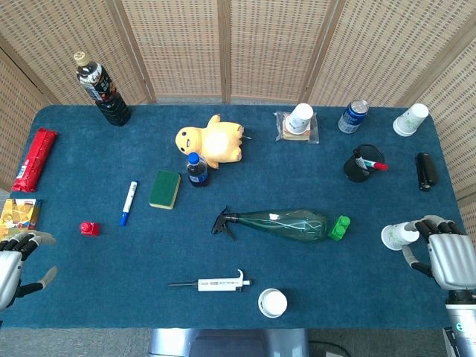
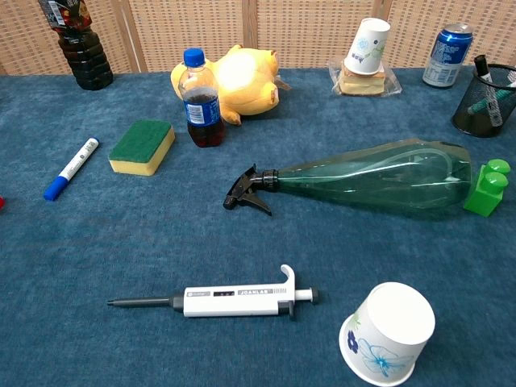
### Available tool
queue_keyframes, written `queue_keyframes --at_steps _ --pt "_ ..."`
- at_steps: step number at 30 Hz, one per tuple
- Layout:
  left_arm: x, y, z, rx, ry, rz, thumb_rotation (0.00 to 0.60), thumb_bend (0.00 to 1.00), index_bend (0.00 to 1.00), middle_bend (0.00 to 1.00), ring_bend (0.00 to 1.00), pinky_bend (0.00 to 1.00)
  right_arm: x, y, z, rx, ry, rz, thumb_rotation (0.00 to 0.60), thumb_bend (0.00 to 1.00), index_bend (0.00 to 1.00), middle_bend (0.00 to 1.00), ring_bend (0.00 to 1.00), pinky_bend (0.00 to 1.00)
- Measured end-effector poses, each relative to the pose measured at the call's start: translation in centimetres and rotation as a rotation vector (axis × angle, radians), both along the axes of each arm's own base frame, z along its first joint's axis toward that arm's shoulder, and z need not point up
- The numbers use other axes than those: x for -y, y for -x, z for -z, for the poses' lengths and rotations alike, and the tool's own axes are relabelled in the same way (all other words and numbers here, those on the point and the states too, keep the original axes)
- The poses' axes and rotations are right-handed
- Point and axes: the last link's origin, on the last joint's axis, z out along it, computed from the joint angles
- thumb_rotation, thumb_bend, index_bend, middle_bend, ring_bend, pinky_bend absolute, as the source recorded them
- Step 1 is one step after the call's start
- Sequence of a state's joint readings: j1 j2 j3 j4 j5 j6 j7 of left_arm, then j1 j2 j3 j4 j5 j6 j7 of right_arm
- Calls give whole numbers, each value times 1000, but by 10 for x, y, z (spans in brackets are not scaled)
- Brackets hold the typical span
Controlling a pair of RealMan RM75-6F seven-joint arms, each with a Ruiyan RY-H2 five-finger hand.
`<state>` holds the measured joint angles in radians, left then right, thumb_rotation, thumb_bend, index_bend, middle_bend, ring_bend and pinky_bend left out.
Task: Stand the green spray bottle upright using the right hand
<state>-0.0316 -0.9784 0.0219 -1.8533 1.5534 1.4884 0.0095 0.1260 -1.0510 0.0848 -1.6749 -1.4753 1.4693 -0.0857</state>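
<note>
The green spray bottle (image 1: 286,223) (image 2: 379,177) lies on its side in the middle of the blue table. Its black trigger nozzle (image 1: 223,222) (image 2: 248,190) points left, and its base touches a green block (image 1: 341,227) (image 2: 489,187). My right hand (image 1: 446,259) hovers at the table's right edge, well right of the bottle. Its fingers are apart and hold nothing. A white paper cup (image 1: 398,236) stands upside down just by its fingertips. My left hand (image 1: 15,266) hovers at the front left corner with its fingers spread and empty. Neither hand shows in the chest view.
A pipette (image 1: 212,283) (image 2: 218,301) and an upturned paper cup (image 1: 273,303) (image 2: 389,332) lie in front of the bottle. Behind it are a sponge (image 1: 164,189), a small cola bottle (image 1: 196,169), a yellow plush (image 1: 212,141) and a blue marker (image 1: 128,203). A pen holder (image 1: 363,163) stands at the back right.
</note>
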Motion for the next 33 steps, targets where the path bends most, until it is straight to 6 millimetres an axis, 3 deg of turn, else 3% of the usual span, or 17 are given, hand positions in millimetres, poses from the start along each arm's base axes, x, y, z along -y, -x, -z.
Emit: queue_keyframes --at_steps 8,17,22,33 --pt "2 -3 -1 25 0 11 600 329 345 344 261 239 -2 -5 1 86 -25 -8 600 383 385 441 247 308" --pt "4 -2 -3 43 -4 8 600 328 340 344 261 239 2 -31 -8 359 -37 -104 600 376 351 426 247 308" --pt "4 2 -3 43 4 3 600 328 340 341 261 239 15 -64 1 539 -122 -196 600 375 326 419 247 308" --pt "0 15 -1 37 14 -25 600 328 337 338 261 239 56 -131 49 541 -339 -275 600 370 262 383 227 308"
